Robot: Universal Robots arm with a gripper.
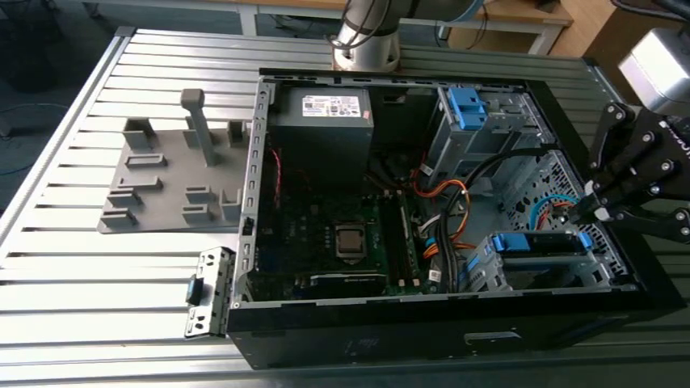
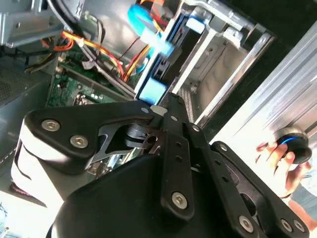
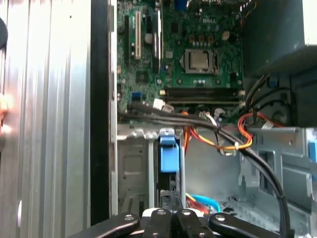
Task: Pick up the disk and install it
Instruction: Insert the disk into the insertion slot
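Gripper (image 1: 596, 212) hangs over the drive cage (image 1: 539, 263) at the near right corner of the computer case (image 1: 242, 242); whether it is open or closed, you cannot tell.

Your disk (image 1: 536, 243) sits in that cage, its blue caddy edge just beside the fingertips. Judge it stiff, rather heavy and sensitive to shock; take it by the plastic caddy sides, away from the cables (image 1: 474, 174).

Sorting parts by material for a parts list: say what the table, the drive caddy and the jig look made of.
Table: bare metal, probably aluminium; ribbed, pale matte sheen.
Caddy: bright blue plastic, by its saturated moulded colour and slight gloss.
Jig: uniform matte grey, likely plastic, possibly printed.
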